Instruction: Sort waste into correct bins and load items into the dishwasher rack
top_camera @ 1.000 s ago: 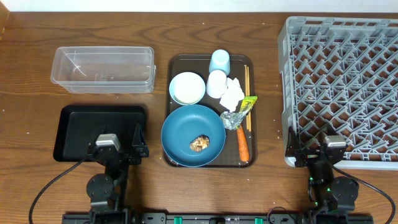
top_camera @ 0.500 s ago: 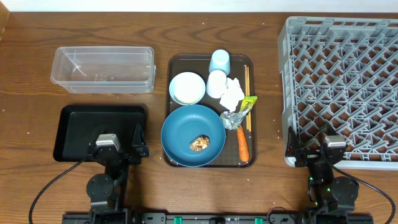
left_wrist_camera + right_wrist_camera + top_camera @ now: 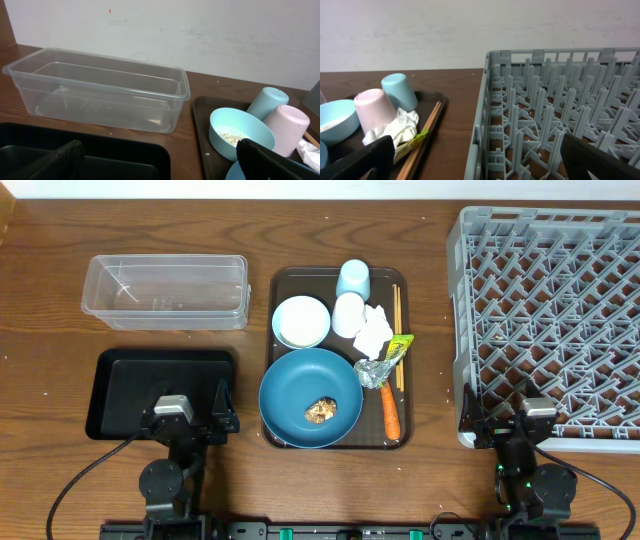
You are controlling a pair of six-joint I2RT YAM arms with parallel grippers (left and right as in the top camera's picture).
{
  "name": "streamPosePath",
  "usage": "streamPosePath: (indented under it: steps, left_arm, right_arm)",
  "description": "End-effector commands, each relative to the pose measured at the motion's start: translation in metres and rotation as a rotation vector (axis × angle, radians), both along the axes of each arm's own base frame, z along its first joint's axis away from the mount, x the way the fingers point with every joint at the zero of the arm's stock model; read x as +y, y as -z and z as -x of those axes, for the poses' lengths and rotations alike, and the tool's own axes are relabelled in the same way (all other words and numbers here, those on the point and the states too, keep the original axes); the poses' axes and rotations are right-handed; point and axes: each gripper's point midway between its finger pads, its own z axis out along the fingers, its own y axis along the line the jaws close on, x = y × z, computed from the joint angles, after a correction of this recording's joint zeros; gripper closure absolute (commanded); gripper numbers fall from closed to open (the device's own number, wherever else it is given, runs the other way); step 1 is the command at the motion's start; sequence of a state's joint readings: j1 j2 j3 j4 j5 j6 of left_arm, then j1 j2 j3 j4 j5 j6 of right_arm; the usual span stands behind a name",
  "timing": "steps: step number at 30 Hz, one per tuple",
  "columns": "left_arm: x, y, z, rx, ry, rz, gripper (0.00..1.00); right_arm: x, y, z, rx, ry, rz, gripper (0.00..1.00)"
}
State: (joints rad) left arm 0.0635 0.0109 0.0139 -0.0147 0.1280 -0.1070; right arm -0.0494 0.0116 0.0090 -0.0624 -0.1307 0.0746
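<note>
– Left gripper, how does it stand?
– Fingers spread wide with nothing between them. It sits well above the table at the near edge, over the black tray. The clear tub lies just beyond that. The right gripper is likewise spread and empty, at the near left corner of the dishwasher rack.
– Where is the waste from there?
– All on the brown serving tray, between the two arms. It is to the right of the left gripper and to the left of the right one. The brown food lump sits on the dark-blue plate, on the near side of that tray. The left wrist view shows rice grains in the small bowl.
– And the carrot?
– The orange carrot lies along the serving tray's right edge, beside the plate. Its long axis runs toward and away from the robot. Crumpled foil, green-yellow wrapper and tissue cluster just beyond it.
– Which arm, then?
– The right one looks nearer to that cluster. The left is nearer the plate, and both bins are on its side. I'd judge nothing sorted yet.
</note>
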Motion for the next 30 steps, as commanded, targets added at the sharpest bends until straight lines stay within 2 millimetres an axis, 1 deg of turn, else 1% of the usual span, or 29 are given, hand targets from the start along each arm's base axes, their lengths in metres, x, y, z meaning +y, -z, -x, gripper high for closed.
streamPosePath:
  steps: [1, 18, 22, 25, 27, 29, 30]
  left_arm:
    - [-0.004, 0.014, 0.001, 0.047, 0.024, -0.004, 0.02]
    - [-0.004, 0.014, 0.001, 0.047, 0.024, -0.004, 0.02]
    - [-0.005, 0.008, 0.001, 0.024, 0.027, 0.005, 0.02]
    - [-0.013, 0.012, 0.002, 0.045, 0.063, 0.109, 0.02]
    - [-0.014, 0.012, 0.002, 0.049, 0.060, 0.172, 0.02]
    - [-0.018, 0.012, 0.002, 0.059, 0.069, 0.299, 0.02]
    - [-0.025, 0.012, 0.003, 0.069, 0.098, 0.370, 0.02]
  right_arm:
    - [-0.006, 0.001, 0.000, -0.002, 0.025, 0.002, 0.01]
    - [-0.006, 0.001, 0.000, -0.002, 0.025, 0.002, 0.01]
    - [-0.006, 0.001, 0.000, -0.002, 0.025, 0.002, 0.01]
    - [-0.006, 0.001, 0.000, -0.002, 0.025, 0.002, 0.01]
    - [-0.006, 0.001, 0.000, -0.002, 0.025, 0.002, 0.01]
    - [-0.006, 0.001, 0.000, -0.002, 0.025, 0.002, 0.01]
    - [-0.006, 0.001, 0.000, -0.002, 0.025, 0.002, 0.01]
